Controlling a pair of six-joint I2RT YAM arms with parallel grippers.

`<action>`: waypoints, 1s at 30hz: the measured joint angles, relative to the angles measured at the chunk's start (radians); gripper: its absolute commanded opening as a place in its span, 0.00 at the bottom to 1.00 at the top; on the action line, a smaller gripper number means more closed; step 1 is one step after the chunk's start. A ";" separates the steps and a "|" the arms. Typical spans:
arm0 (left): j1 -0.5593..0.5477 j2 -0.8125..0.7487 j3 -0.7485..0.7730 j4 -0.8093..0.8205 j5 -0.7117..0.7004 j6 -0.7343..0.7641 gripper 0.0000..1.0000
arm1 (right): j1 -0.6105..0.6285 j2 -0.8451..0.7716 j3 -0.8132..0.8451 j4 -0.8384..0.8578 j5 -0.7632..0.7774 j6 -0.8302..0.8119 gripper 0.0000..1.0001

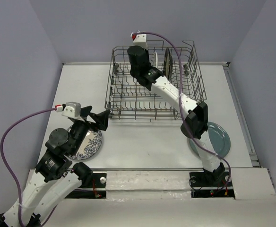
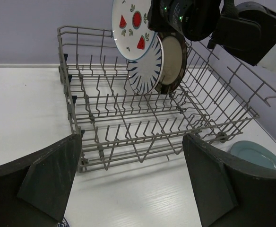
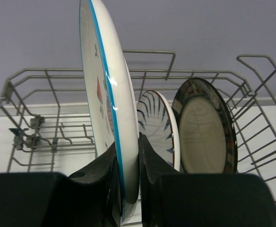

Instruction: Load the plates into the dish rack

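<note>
**Fruit plate held over the rack, ready to slot in beside the striped one**

At the far left, the left gripper point(image 1: 94, 117) hangs with its fingers spread as wide as they go and holds nothing. It sits much higher than the round blue floral plate point(image 1: 88, 144), which lies flat on the white table point(image 1: 142, 142).

Next comes the large grey wire dish rack point(image 1: 116, 111), with rows of upright tines. Over its far half, the right gripper point(image 3: 127, 156) is pinched tight on the near rim of the white round plate with red fruit motifs point(image 2: 132, 23). That plate stands on edge and rides higher than the two already racked.

Just to its right the white plate with navy radial stripes point(image 2: 145, 71) stands in the tines. The dark glossy plate point(image 3: 204, 132) is beside that one.

The step in hand looks like lowering the fruit plate into a free slot.

- **Descent:** it should go straight down and upright, since a tilt toward the striped plate would knock rim against rim.
- **Slot:** the bottom edge needs to land between two tines, not on top of one. Which gap it is over cannot be told from here.
- **Release:** the fingers grip only a narrow band of glazed rim, so they should open only once the plate rests on the base wires.

Far right, the plain teal-grey plate point(image 1: 220, 139) lies on the table under the right arm.
</note>
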 measured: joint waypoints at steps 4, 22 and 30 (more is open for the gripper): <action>0.000 -0.008 0.000 0.002 0.005 0.000 0.99 | -0.004 0.014 0.000 0.017 0.036 -0.052 0.07; 0.000 -0.006 -0.002 0.006 0.009 -0.001 0.99 | -0.014 0.061 -0.122 0.053 0.056 -0.058 0.07; 0.000 0.007 -0.002 0.007 0.008 -0.001 0.99 | -0.031 0.089 -0.140 0.040 0.031 0.004 0.07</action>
